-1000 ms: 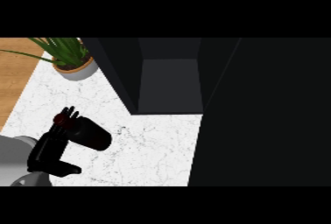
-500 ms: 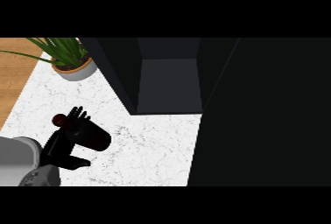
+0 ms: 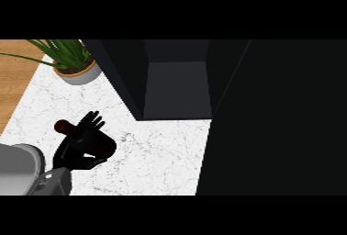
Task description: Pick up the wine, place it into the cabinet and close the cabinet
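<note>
The wine bottle [image 3: 62, 125] stands on the white marble counter [image 3: 156, 151] at the lower left. Its dark red top and its dark body both show, the body in front of my hand. My left hand [image 3: 85, 143] is just right of the top and touches the bottle, fingers [image 3: 92, 120] straight and spread, pointing up the view. Whether the thumb reaches round the bottle is hidden. The dark cabinet [image 3: 177, 87] stands open at the top middle, its inside bare. My right hand shows nowhere.
A potted plant [image 3: 71, 62] in a pale pot sits at the counter's far left corner. A large black panel [image 3: 278, 119] fills the whole right side. Wooden floor [image 3: 17, 82] lies beyond the counter's left edge.
My left hand has shifted slightly right, away from the bottle's red top.
</note>
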Robot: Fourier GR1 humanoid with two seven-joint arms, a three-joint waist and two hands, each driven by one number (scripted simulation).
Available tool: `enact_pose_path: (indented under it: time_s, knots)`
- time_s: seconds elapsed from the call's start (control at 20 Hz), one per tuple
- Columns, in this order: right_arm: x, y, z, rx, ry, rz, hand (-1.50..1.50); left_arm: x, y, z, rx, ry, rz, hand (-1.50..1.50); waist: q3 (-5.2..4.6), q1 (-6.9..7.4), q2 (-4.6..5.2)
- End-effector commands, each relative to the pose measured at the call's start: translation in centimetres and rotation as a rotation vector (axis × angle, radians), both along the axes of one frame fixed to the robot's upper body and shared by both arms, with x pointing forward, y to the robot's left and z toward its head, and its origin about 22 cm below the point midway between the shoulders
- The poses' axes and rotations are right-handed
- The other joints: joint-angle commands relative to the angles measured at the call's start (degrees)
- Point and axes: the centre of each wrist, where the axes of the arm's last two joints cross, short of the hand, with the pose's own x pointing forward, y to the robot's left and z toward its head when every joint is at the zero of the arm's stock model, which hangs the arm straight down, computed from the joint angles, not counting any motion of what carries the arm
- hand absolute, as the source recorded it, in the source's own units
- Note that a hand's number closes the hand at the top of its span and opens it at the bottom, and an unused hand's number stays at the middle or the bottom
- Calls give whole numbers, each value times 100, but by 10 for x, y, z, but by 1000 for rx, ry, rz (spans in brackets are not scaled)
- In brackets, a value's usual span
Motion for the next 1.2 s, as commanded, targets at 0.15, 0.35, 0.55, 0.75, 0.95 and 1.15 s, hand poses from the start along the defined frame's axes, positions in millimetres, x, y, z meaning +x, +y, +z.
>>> enact_pose_path:
  time_s: [0.15, 0.35, 0.55, 0.75, 0.95, 1.15]
  knots:
    - [-31, -7, -6, 0, 22, 65, -150, -2, -7, -6, -107, -72, -104, 150, 0, -15, -9]
    - [-11, -10, -6, 6, 45, 43, -150, 21, -6, 17, 22, -221, -180, 150, -1, -45, 14]
    - [-24, -9, -8, 6, 31, 41, -150, 7, -12, 8, 41, -313, -147, 150, 1, -4, -15]
    - [-24, -11, -17, 15, 46, 43, -150, 5, -48, -1, 124, -342, 31, 150, 11, 55, -20]
    - [-16, -13, -12, 6, 29, 27, -150, 10, -92, 9, 182, -334, 159, 150, 21, 136, -41]
    - [-26, -14, -2, -10, 57, 33, -150, 23, -104, 28, 190, -446, 197, 150, 13, 85, -53]
